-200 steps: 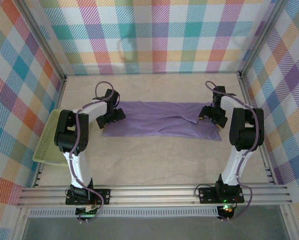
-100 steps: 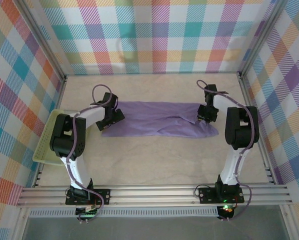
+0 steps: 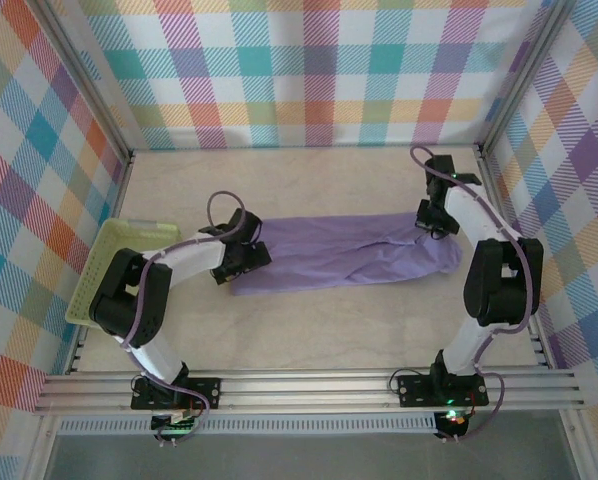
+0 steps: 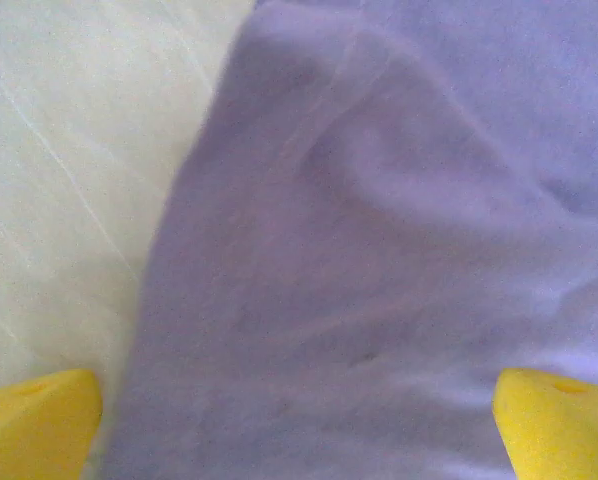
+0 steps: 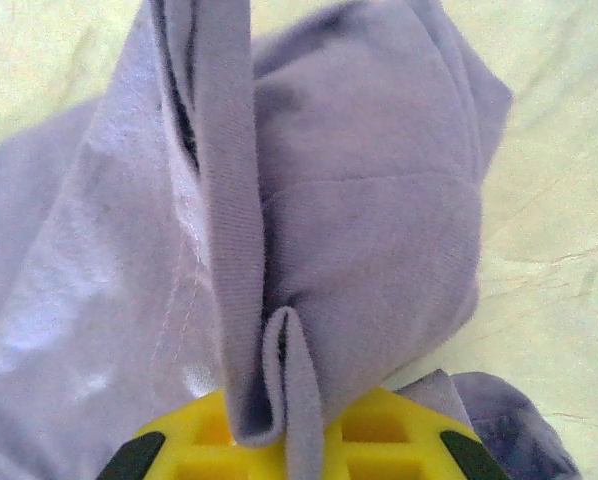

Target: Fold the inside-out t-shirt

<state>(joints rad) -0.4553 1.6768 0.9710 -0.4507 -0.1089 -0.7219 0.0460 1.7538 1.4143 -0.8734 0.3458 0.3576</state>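
The inside-out t-shirt (image 3: 339,255) is a lavender, wrinkled strip lying across the middle of the table. My left gripper (image 3: 245,256) hovers open over its left end. In the left wrist view the yellow fingertips (image 4: 39,425) stand wide apart, with flat purple fabric (image 4: 359,250) under and between them. My right gripper (image 3: 434,222) is at the shirt's right end, shut on a pinched fold. The right wrist view shows that ribbed fold of the t-shirt (image 5: 359,220) rising from the closed yellow jaws of the right gripper (image 5: 284,425).
A yellow-green basket (image 3: 104,270) sits at the table's left edge beside the left arm. Plaid walls and metal posts enclose the table on three sides. Bare beige tabletop (image 3: 319,330) lies between the shirt and the arm bases.
The right gripper shut on the shirt's right end and drew it to the right, and the whole shirt slid that way. The left gripper, still open, moved right and nearer over the left end.
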